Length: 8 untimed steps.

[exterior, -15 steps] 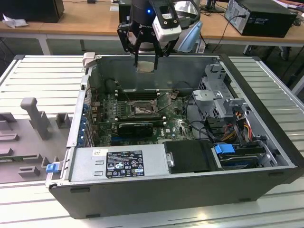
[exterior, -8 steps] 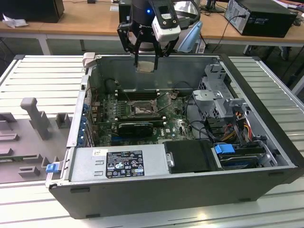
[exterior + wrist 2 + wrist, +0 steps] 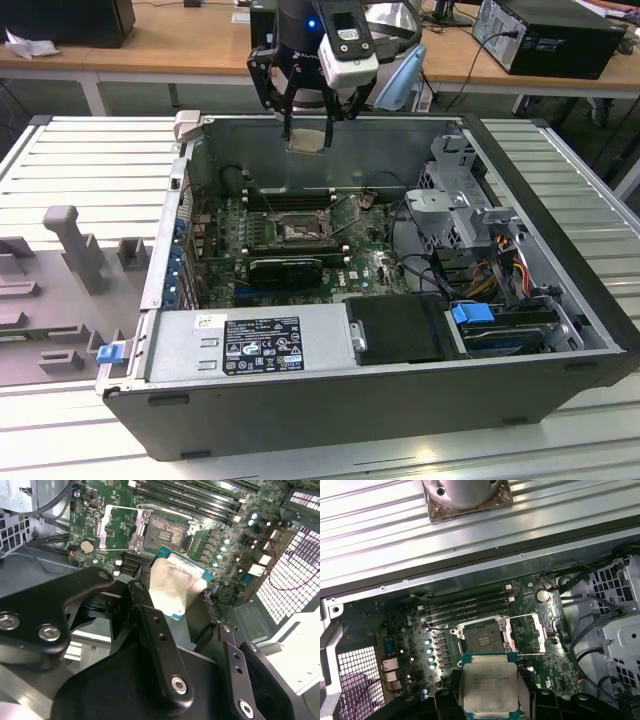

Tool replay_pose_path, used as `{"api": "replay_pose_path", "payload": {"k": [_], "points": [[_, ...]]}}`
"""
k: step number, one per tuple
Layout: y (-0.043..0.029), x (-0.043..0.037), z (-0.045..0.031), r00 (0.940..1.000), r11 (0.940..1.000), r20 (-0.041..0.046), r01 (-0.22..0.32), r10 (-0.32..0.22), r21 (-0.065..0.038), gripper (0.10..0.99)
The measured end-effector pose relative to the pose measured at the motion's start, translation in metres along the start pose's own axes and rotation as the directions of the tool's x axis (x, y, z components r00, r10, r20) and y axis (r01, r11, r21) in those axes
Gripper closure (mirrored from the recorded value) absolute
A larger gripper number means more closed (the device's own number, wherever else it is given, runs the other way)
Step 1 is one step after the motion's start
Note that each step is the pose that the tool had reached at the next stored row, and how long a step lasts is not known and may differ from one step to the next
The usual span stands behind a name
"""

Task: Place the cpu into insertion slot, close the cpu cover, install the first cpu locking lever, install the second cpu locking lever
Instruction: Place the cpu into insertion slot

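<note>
The claw hangs above the inside of the open computer case, which lies on its side on the slatted grey surface. It is closed on the cpu, and both wrist views show how: a black finger presses on each of two opposite edges of the cpu. The silver top is left bare and the chip hangs flat, so it can go down level.

The cpu is in the air, well clear of the board and roughly over its target. The insertion slot sits below it on the green motherboard, pin field exposed and nothing resting in it. That's because the cpu cover is swung open on its hinge and stands just beside the slot, with green board showing through its window. The second wrist view agrees: insertion slot bare, cpu cover folded away to one side.

In the exterior view the insertion slot lies mid-board, between the long memory slots on the far side and the black expansion card on the near side. That's a tight neighbourhood, so I'd judge the high carry keeps the chip above it all.
</note>
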State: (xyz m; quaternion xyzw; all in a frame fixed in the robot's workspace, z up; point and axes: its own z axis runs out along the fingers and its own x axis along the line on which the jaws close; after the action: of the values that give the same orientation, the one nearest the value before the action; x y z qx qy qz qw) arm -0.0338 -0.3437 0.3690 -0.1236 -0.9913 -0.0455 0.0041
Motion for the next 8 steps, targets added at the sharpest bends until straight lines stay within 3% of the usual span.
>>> {"api": "replay_pose_path", "payload": {"k": [8], "points": [[0.0, 0.0, 0.0001, 0.9984, 0.9984, 0.0051, -0.057, 0.057, -0.001, 0.557]]}}
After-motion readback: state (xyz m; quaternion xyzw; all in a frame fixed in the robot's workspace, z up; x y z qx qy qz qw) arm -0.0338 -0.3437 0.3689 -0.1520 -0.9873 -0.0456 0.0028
